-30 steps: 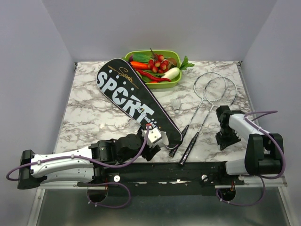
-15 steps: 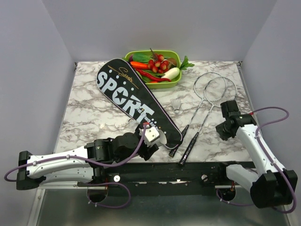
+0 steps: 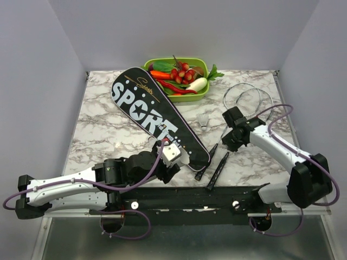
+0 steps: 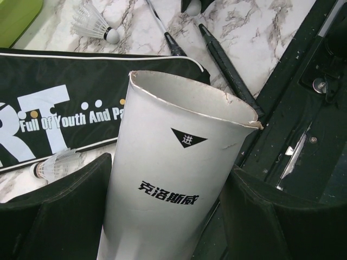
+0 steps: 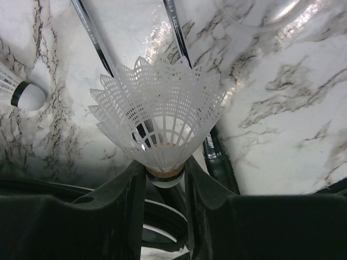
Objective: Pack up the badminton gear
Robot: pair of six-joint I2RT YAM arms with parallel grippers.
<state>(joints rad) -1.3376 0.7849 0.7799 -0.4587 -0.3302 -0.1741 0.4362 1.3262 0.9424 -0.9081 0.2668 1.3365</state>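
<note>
Grey walls enclose a marble table (image 3: 108, 130).

Left claw (image 4: 168, 216): clamped on a white card tube (image 4: 179, 141) with a torn rim, beside the narrow end of the black SPORT bag (image 3: 146, 108). The tube is judged light and crushable; hold it low on the wall, gently.

A loose shuttlecock (image 3: 203, 121) lies right of the bag.

Right claw (image 5: 165, 179): pinching a held shuttlecock (image 5: 160, 124) by its cork base, above the racket shafts. Its skirt is white lattice plastic, likely featherlight and easily bent, so the base is the only sound hold.

The rackets (image 3: 218, 170) lie side by side at right, silver hoops overlapping, handles black.
</note>
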